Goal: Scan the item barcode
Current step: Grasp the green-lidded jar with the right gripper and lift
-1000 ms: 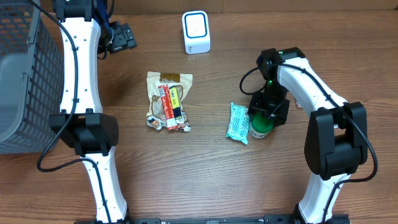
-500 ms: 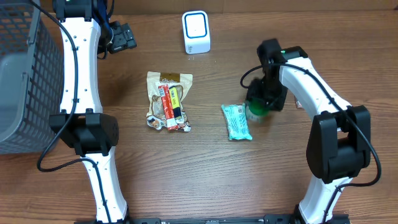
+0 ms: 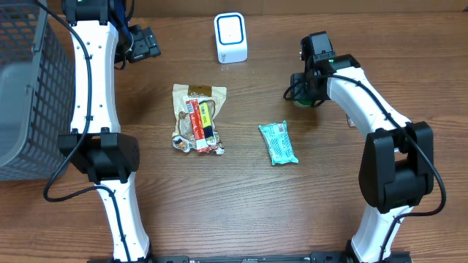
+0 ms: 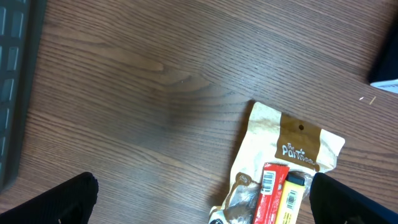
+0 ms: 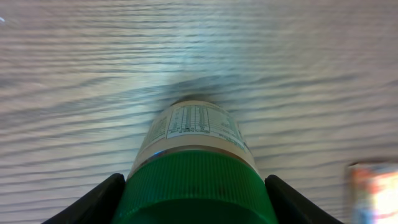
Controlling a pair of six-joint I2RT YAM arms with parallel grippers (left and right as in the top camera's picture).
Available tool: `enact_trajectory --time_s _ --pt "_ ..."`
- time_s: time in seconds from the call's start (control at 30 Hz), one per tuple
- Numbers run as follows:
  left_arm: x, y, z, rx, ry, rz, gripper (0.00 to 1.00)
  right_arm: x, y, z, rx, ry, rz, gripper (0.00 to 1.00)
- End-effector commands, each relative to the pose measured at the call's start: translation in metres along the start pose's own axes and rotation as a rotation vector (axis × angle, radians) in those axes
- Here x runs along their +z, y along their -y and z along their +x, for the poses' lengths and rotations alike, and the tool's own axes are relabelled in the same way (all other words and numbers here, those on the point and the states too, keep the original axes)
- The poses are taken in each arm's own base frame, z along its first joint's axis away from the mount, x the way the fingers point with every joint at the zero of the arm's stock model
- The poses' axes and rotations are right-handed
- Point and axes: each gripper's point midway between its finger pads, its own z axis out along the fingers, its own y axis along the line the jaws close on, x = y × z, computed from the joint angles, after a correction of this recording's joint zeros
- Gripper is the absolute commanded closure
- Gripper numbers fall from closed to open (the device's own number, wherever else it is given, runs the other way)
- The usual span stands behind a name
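Observation:
My right gripper (image 3: 310, 82) is shut on a bottle (image 3: 300, 99) with a green cap, holding it above the table at the back right. In the right wrist view the green cap and white label of the bottle (image 5: 196, 168) fill the space between the two black fingers (image 5: 93, 202), and the gripper (image 5: 196, 208) clamps the cap on both sides. The white scanner (image 3: 231, 37) with a blue ring stands at the back centre, left of the bottle. My left gripper (image 3: 140, 42) hangs open at the back left, and its wrist view shows the gripper (image 4: 205, 205) with nothing between the fingers.
A beige snack bag (image 3: 197, 117) with a red and a yellow packet on it lies mid-table, also visible under the left gripper as the bag (image 4: 280, 162). A teal packet (image 3: 278, 143) lies right of it. A grey wire basket (image 3: 25, 88) fills the left edge.
The right gripper has carried the green-capped bottle up from beside the teal packet toward the back of the table. The teal packet has shifted slightly left. The left arm has not moved.

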Motion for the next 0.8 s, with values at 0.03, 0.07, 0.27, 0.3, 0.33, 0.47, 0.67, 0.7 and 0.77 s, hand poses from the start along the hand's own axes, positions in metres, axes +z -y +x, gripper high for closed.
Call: enact_trajectory --time_s 0.03,0.07,0.27,0.3,0.33,0.47,0.67,0.7,0.77 --pt "0.003 0.005 0.002 -0.009 -0.01 0.007 0.0 0.006 0.026 0.0 -0.174 -0.002 0.154 0.42" --pt "0.003 0.005 0.002 -0.01 -0.01 0.006 0.01 0.006 0.027 -0.002 -0.173 0.003 0.159 0.41" --pt "0.003 0.004 0.002 -0.011 -0.009 0.006 0.0 0.006 0.025 -0.011 -0.164 0.042 0.155 0.41" --pt "0.003 0.004 0.002 -0.011 -0.009 0.006 0.0 0.006 0.025 -0.012 -0.163 0.046 0.155 0.4" --pt "0.003 0.005 0.002 -0.01 -0.009 0.006 0.0 0.006 0.025 -0.012 -0.163 0.047 0.155 0.4" --pt "0.003 0.005 0.002 -0.011 -0.009 0.006 0.0 0.006 0.025 -0.012 -0.163 0.047 0.154 0.34" --pt "0.003 0.005 0.002 -0.011 -0.009 0.006 0.0 0.006 0.025 -0.007 -0.168 0.026 0.155 0.34" --pt "0.003 0.005 0.002 -0.01 -0.009 0.006 0.0 0.006 0.025 -0.006 -0.169 0.022 0.155 0.33" --pt "0.003 0.005 0.002 -0.01 -0.009 0.006 0.0 0.006 0.025 -0.004 -0.172 0.012 0.155 0.33"
